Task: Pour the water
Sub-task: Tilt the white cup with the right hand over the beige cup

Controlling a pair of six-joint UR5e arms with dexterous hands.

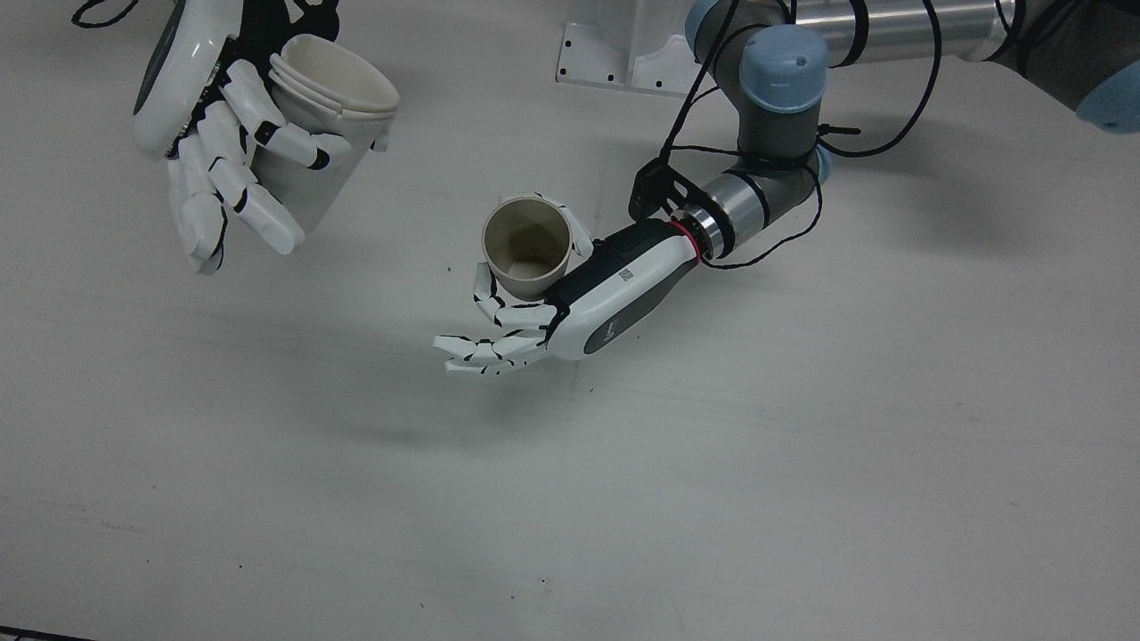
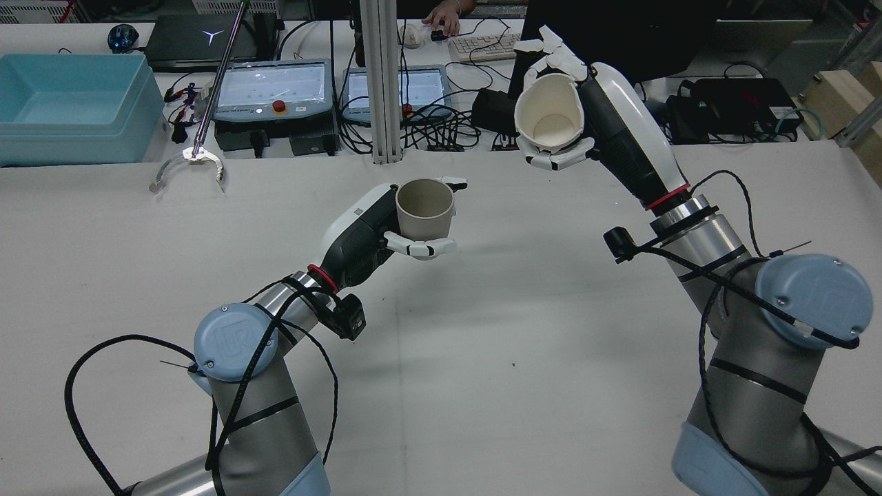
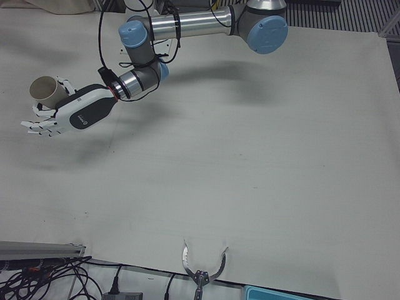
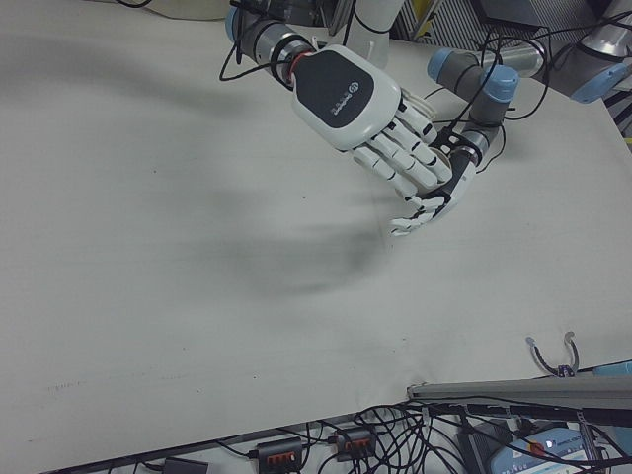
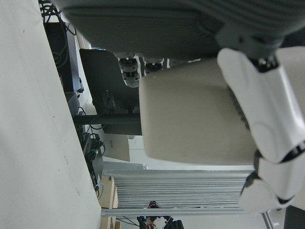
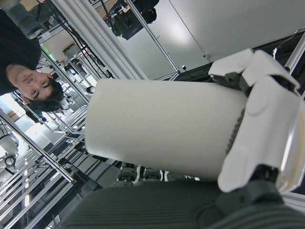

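Two cups are in our hands, both held above the table [image 1: 623, 499]. Our right hand [image 2: 606, 124] clasps the white cup [image 2: 549, 114] high and tilted, mouth turned toward the tan cup [image 2: 425, 207], which our left hand [image 2: 372, 231] grips upright, lower and well apart. Pouring means bringing white over tan, we judge. The front and rear views show both mouths; the right-front view hides the white cup behind our fingers [image 4: 400, 148].

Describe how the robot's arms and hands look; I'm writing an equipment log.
Both arms are silver-grey tubes with pale blue joint caps and loose black cables strapped along them. The left hand and right hand have glossy white shells over dark grey palms, white fingers with black joints, and a red ring at each wrist.
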